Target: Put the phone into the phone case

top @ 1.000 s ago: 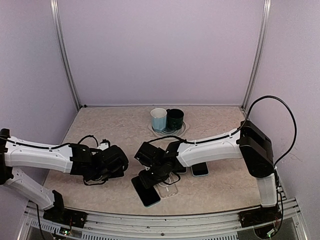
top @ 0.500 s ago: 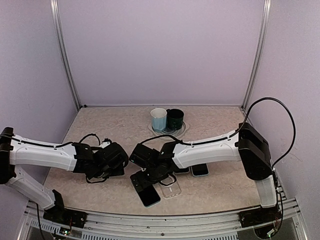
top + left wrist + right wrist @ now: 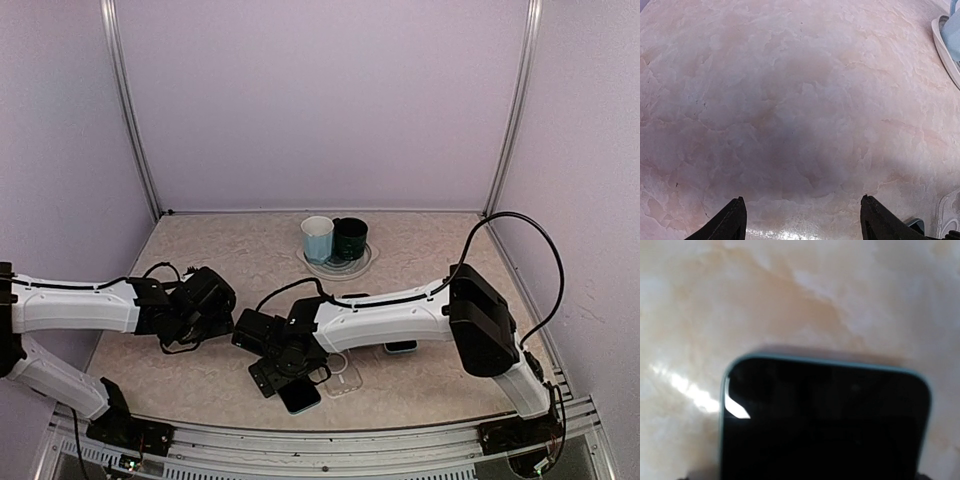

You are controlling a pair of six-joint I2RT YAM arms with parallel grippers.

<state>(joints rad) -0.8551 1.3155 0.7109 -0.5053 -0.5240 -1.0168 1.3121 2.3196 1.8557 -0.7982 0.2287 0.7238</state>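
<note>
The phone (image 3: 298,396), black screen with a teal edge, lies flat on the table near the front edge. My right gripper (image 3: 276,362) is open around it. In the right wrist view the phone (image 3: 825,425) fills the lower frame and the fingertips just show on either side of it. The clear phone case (image 3: 342,370) lies flat on the table just right of the phone, apart from it. My left gripper (image 3: 213,303) is open and empty over bare table to the left. In the left wrist view its fingertips (image 3: 735,220) stand wide apart.
A second teal phone (image 3: 400,346) lies right of the case, partly under the right arm. A light blue cup (image 3: 317,239) and a dark cup (image 3: 350,238) stand on a plate (image 3: 362,262) at the back; the plate rim (image 3: 944,50) also shows in the left wrist view.
My right gripper has moved a little left over the phone and opened wider. My left gripper has drawn back to the left and a little farther from the front edge.
</note>
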